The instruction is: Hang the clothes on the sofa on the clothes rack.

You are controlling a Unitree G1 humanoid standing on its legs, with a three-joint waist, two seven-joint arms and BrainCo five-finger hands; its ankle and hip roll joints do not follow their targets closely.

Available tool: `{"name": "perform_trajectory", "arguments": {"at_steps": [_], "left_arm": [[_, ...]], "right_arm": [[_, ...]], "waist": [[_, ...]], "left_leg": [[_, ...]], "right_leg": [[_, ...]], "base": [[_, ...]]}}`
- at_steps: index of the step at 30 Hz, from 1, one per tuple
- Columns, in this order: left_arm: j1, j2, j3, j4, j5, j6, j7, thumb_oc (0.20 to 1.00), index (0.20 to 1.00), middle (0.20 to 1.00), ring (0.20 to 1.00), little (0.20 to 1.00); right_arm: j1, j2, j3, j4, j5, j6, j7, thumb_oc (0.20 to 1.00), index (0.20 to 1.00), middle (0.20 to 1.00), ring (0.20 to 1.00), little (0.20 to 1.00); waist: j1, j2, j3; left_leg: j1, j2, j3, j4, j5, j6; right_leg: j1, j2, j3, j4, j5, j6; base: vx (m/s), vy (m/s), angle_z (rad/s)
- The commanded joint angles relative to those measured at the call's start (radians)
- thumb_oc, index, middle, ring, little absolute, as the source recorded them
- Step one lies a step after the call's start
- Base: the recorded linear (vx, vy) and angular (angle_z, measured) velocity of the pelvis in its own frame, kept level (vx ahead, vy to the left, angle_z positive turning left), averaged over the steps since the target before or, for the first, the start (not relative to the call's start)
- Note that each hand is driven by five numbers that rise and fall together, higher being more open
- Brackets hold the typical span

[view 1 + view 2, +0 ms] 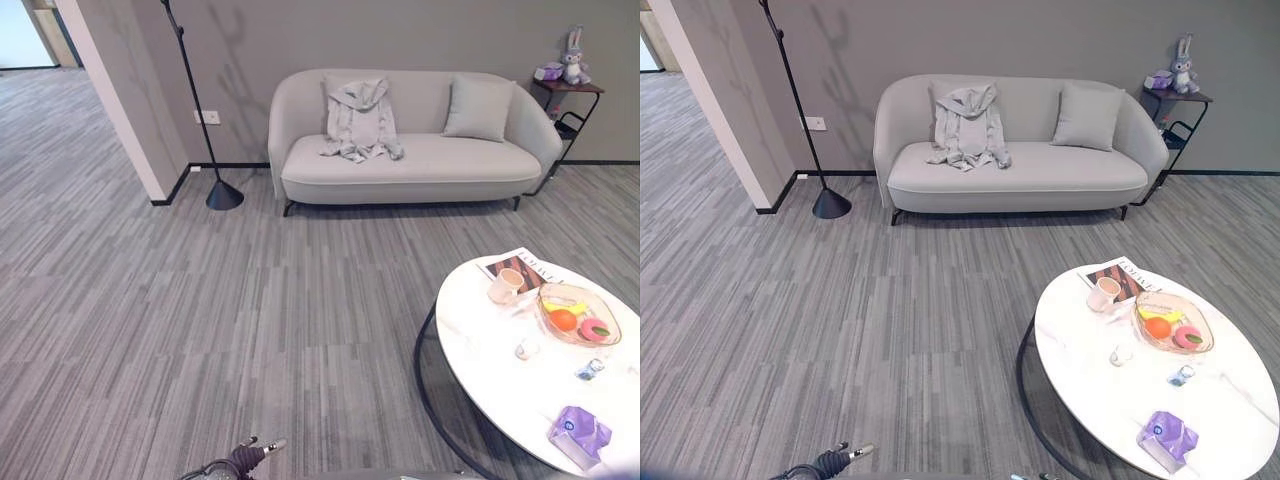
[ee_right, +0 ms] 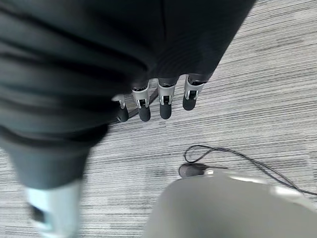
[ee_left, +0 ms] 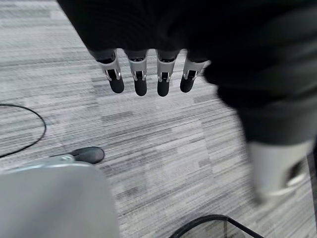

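Open grey carpet (image 1: 200, 300) spreads across the whole left and centre of the frame, up to the sofa (image 1: 400, 165) at the top centre. At the lower right, the round white table (image 1: 500, 380) blocks that side, crowded with a cup (image 1: 505, 285), a magazine (image 1: 525, 265), a fruit bowl (image 1: 578, 315) and a purple pack (image 1: 578, 435). The clothes rack (image 1: 200, 110) stands at the upper left beside a wall corner (image 1: 120, 100). My left hand (image 3: 148, 74) and right hand (image 2: 158, 99) hang with straight fingers over bare carpet.
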Motion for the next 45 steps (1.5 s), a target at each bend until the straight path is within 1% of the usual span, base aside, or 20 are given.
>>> {"name": "perform_trajectory", "arguments": {"at_steps": [1,13,18,26,27,29,31,32,33,35,36,38,40,41,43,45], "left_arm": [[-0.064,-0.029,-0.022,0.041,-0.014,-0.029,-0.003,1.000,1.000,1.000,1.000,1.000],[-0.075,-0.023,-0.026,0.059,-0.007,-0.033,0.012,1.000,1.000,1.000,1.000,1.000],[-0.082,-0.030,-0.047,0.061,0.001,-0.034,0.010,1.000,1.000,1.000,1.000,1.000],[-0.089,-0.025,-0.050,0.067,0.016,-0.031,0.010,1.000,1.000,1.000,1.000,1.000],[-0.100,-0.018,-0.061,0.067,0.033,-0.026,0.009,1.000,1.000,1.000,1.000,1.000],[-0.102,-0.017,-0.061,0.063,0.037,-0.024,0.005,1.000,1.000,1.000,1.000,1.000],[-0.102,-0.017,-0.056,0.059,0.048,-0.022,-0.003,1.000,1.000,1.000,1.000,1.000],[-0.103,-0.019,-0.051,0.058,0.049,-0.023,-0.001,1.000,1.000,1.000,1.000,1.000],[-0.103,-0.020,-0.049,0.060,0.049,-0.023,-0.001,1.000,1.000,1.000,1.000,1.000],[-0.103,-0.020,-0.048,0.060,0.049,-0.023,-0.001,1.000,1.000,1.000,1.000,1.000],[-0.105,-0.018,-0.049,0.054,0.055,-0.019,-0.004,1.000,1.000,1.000,1.000,1.000],[-0.102,-0.012,-0.040,0.040,0.046,-0.017,-0.005,1.000,1.000,1.000,1.000,1.000],[-0.103,-0.006,-0.038,0.029,0.036,-0.018,-0.009,1.000,1.000,1.000,1.000,1.000],[-0.106,0.000,-0.045,0.027,0.032,-0.019,-0.010,1.000,1.000,1.000,1.000,1.000],[-0.108,0.006,-0.050,0.033,0.023,-0.024,-0.007,1.000,1.000,1.000,1.000,1.000],[-0.110,0.004,-0.055,0.037,0.022,-0.025,-0.010,1.000,1.000,1.000,1.000,1.000]], "right_arm": [[-0.044,0.023,0.011,0.032,0.017,-0.026,0.013,1.000,1.000,1.000,1.000,1.000],[-0.039,0.017,0.007,0.035,0.015,-0.031,0.009,1.000,1.000,1.000,1.000,1.000],[-0.044,0.015,0.011,0.030,0.014,-0.031,0.009,1.000,1.000,1.000,1.000,1.000],[-0.049,0.018,0.004,0.031,0.012,-0.024,0.013,1.000,1.000,1.000,1.000,1.000],[-0.065,0.020,0.010,0.034,0.012,-0.019,0.013,1.000,1.000,1.000,1.000,1.000],[-0.074,0.022,0.012,0.028,0.011,-0.017,0.014,1.000,1.000,1.000,1.000,1.000],[-0.085,0.013,0.016,0.011,0.012,-0.014,0.016,1.000,1.000,1.000,1.000,1.000],[-0.086,0.012,0.016,0.009,0.012,-0.013,0.019,1.000,1.000,1.000,1.000,1.000],[-0.086,0.011,0.018,0.009,0.012,-0.013,0.021,1.000,1.000,1.000,1.000,1.000],[-0.086,0.011,0.018,0.009,0.012,-0.013,0.021,1.000,1.000,1.000,1.000,1.000],[-0.080,0.016,0.018,0.010,0.012,-0.014,0.022,1.000,1.000,1.000,1.000,1.000],[-0.072,0.013,0.014,0.007,0.014,-0.015,0.022,1.000,1.000,1.000,1.000,1.000],[-0.074,0.009,0.013,0.009,0.014,-0.014,0.021,1.000,1.000,1.000,1.000,1.000],[-0.077,0.007,0.017,0.003,0.014,-0.015,0.020,1.000,1.000,1.000,1.000,1.000],[-0.079,0.007,0.020,-0.003,0.013,-0.015,0.024,1.000,1.000,1.000,1.000,1.000],[-0.073,0.008,0.019,-0.004,0.009,-0.016,0.024,1.000,1.000,1.000,1.000,1.000]], "waist": [[0.010,0.032,0.013],[0.010,0.030,0.017],[0.006,0.033,0.025],[0.010,0.037,0.047],[0.015,0.036,0.060],[0.022,0.039,0.070],[0.034,0.052,0.092],[0.033,0.069,0.113],[0.031,0.080,0.124],[0.031,0.079,0.124],[0.028,0.089,0.126],[0.019,0.088,0.120],[0.005,0.082,0.118],[-0.011,0.085,0.130],[-0.022,0.089,0.139],[-0.027,0.084,0.137]], "left_leg": [[0.007,0.032,0.025,-0.044,0.012,-0.086],[0.010,0.033,0.018,-0.044,0.014,-0.085],[0.013,0.031,0.018,-0.044,0.010,-0.084],[0.023,0.026,0.013,-0.044,0.020,-0.083],[0.031,0.021,0.010,-0.044,0.030,-0.082],[0.039,0.019,0.006,-0.044,0.039,-0.079],[0.061,0.021,0.003,-0.044,0.059,-0.076],[0.083,0.034,0.004,-0.044,0.063,-0.077],[0.094,0.043,0.005,-0.044,0.066,-0.078],[0.095,0.042,0.006,-0.044,0.066,-0.078],[0.113,0.042,-0.003,-0.044,0.060,-0.081],[0.119,0.038,-0.019,-0.044,0.049,-0.080],[0.126,0.031,-0.034,-0.044,0.035,-0.077],[0.149,0.040,-0.047,-0.044,0.018,-0.071],[0.174,0.052,-0.056,-0.044,0.008,-0.071],[0.184,0.052,-0.059,-0.044,0.003,-0.071]], "right_leg": [[-0.025,-0.066,-0.036,-0.031,0.064,0.064],[-0.025,-0.060,-0.033,-0.031,0.066,0.063],[-0.023,-0.063,-0.029,-0.031,0.069,0.063],[-0.019,-0.071,-0.027,-0.031,0.077,0.062],[-0.007,-0.081,-0.025,-0.029,0.088,0.057],[-0.016,-0.084,-0.018,0.015,0.090,0.055],[-0.069,-0.095,-0.014,0.181,0.088,0.052],[-0.116,-0.086,-0.010,0.299,0.093,0.056],[-0.134,-0.080,-0.009,0.347,0.094,0.055],[-0.135,-0.080,-0.008,0.349,0.093,0.055],[-0.155,-0.093,-0.020,0.334,0.094,0.052],[-0.158,-0.097,-0.030,0.249,0.092,0.052],[-0.188,-0.099,-0.039,0.102,0.094,0.052],[-0.249,-0.084,-0.051,-0.008,0.103,0.051],[-0.316,-0.080,-0.062,-0.031,0.094,0.056],[-0.315,-0.076,-0.067,-0.031,0.086,0.053]], "base": [[0.00,0.000,0.00],[0.00,0.000,0.00],[0.00,0.010,0.00],[0.02,0.062,-0.04],[0.07,0.155,-0.02],[0.06,0.167,-0.10],[0.07,0.228,-0.47],[0.07,0.212,-0.47],[0.04,0.127,-0.30],[0.09,0.050,-0.04],[0.22,0.051,-0.05],[0.26,0.002,-0.03],[0.26,-0.068,0.09],[0.31,-0.080,0.19],[0.28,-0.087,0.20],[0.18,-0.079,0.51]]}}
